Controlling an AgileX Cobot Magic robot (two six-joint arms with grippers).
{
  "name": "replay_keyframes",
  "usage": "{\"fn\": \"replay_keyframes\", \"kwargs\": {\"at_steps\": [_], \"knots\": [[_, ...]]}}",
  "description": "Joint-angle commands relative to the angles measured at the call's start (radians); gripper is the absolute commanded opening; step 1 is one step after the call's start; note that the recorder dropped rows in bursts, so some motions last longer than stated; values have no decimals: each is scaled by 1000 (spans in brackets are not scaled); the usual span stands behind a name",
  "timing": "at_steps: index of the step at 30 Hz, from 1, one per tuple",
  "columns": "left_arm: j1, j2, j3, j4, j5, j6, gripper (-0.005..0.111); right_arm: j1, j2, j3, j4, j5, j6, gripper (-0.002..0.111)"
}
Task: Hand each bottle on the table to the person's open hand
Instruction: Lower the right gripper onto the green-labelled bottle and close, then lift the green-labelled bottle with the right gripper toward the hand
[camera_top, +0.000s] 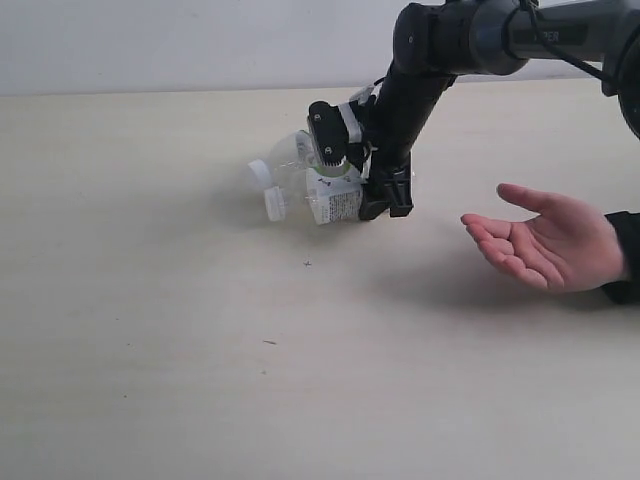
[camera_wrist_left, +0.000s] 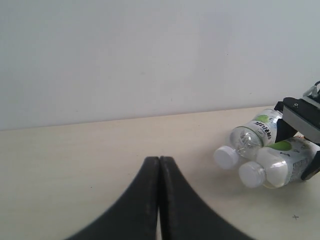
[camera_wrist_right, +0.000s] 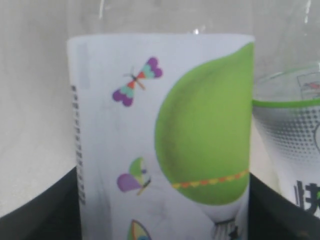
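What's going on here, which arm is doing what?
The right gripper is down over the near bottle, which lies beside a second bottle on the table. Both are white-capped. Its fingers sit either side of the green-spotted label, and it now grips the bottle. The person's open hand is palm up and empty. The left gripper is shut and holds nothing.

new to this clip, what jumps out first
The black right gripper reaches down in the middle of the table, its fingers astride a lying white-capped bottle with a green spot; a second bottle lies right behind it. On the right, the person's open hand waits palm up.
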Motion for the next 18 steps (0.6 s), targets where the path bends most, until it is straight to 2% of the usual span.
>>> {"fn": "replay_keyframes", "kwargs": {"at_steps": [1, 3, 13, 18], "knots": [[4, -7, 3, -7, 1, 2, 1, 7, -6, -7, 4, 40, -1, 9], [4, -7, 3, -7, 1, 2, 1, 13, -10, -7, -1, 68, -1, 0], [4, -7, 3, -7, 1, 2, 1, 48, -82, -7, -51, 275, 25, 0], [4, -7, 3, -7, 1, 2, 1, 57, -173, -7, -48, 336, 159, 0]]}}
